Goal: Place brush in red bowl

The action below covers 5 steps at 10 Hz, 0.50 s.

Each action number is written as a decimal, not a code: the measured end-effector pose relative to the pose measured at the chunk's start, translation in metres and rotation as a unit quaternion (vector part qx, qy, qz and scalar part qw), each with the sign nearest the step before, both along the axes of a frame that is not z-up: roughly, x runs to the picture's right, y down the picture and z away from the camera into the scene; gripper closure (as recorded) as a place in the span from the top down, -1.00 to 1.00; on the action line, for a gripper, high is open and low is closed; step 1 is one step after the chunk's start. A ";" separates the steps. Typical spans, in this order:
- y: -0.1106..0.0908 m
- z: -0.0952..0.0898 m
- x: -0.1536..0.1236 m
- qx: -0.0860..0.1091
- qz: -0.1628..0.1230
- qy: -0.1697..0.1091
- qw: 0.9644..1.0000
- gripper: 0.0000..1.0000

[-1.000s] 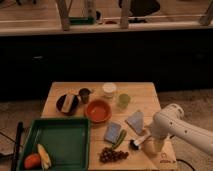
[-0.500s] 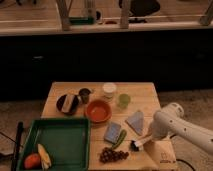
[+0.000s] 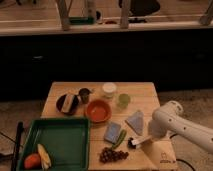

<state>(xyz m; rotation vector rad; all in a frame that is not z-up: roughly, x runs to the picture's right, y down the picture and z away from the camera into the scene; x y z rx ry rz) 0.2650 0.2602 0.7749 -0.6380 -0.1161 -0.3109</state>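
The brush [image 3: 136, 142] has a white handle and a small dark round head that points left, near the table's front right. My gripper [image 3: 149, 138] is at the end of the white arm [image 3: 175, 121] and is shut on the handle's right end. It holds the brush low over the table, right of a green vegetable [image 3: 121, 138]. The red bowl [image 3: 98, 110] stands in the middle of the table, up and to the left of the brush and apart from it. Nothing shows inside it.
A dark dish with a tan block [image 3: 67, 102], a dark cup [image 3: 85, 94], a white cup [image 3: 109, 89] and a green cup [image 3: 123, 100] stand behind the bowl. A blue sponge [image 3: 113, 132], a grey cloth [image 3: 135, 121] and grapes [image 3: 112, 155] lie near the brush. A green tray [image 3: 60, 135] sits front left.
The arm's end has barely moved, and the brush now shows in full, sticking out left of the gripper. The bowl and the other items have not moved.
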 end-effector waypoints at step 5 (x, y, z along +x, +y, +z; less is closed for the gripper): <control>-0.032 -0.034 -0.011 0.019 -0.029 -0.041 0.999 -1.00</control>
